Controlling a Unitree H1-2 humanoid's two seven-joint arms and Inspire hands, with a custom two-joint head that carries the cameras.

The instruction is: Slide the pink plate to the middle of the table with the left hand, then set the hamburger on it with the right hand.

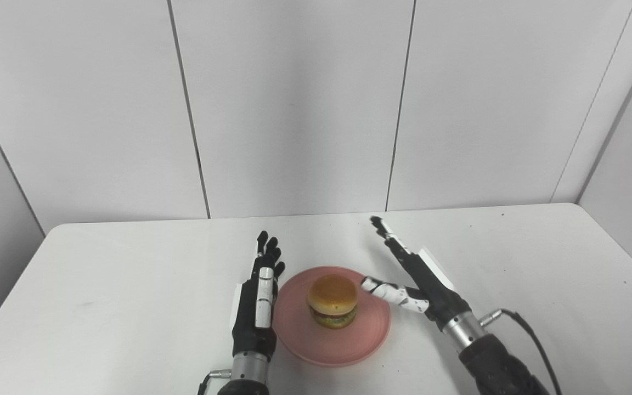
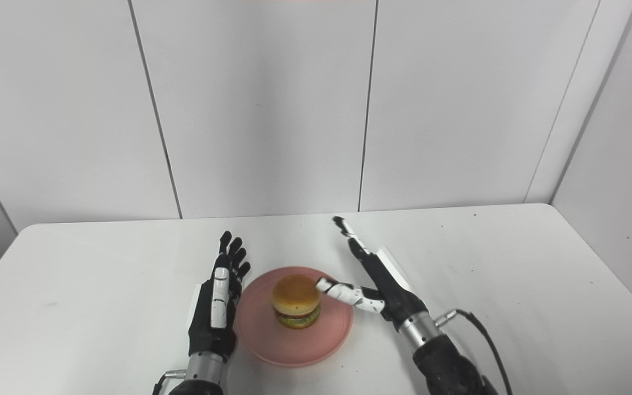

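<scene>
A pink plate (image 1: 362, 340) lies on the white table (image 1: 129, 285) near the front edge, about midway across. On it stands a hamburger (image 1: 332, 300) with a golden bun, upright. My left hand (image 1: 258, 299) rests flat just left of the plate's rim, fingers straight and pointing away, holding nothing. My right hand (image 1: 412, 277) is at the plate's right side, fingers stretched out and apart. Its thumb points at the hamburger, close to the bun or just touching it. In the right eye view the hamburger (image 2: 295, 302) sits between the left hand (image 2: 214, 304) and the right hand (image 2: 376, 280).
White wall panels (image 1: 294, 109) close off the table's back edge. A cable (image 1: 530, 334) runs from my right wrist toward the picture's bottom edge. The table's right corner (image 1: 574, 208) meets a side wall.
</scene>
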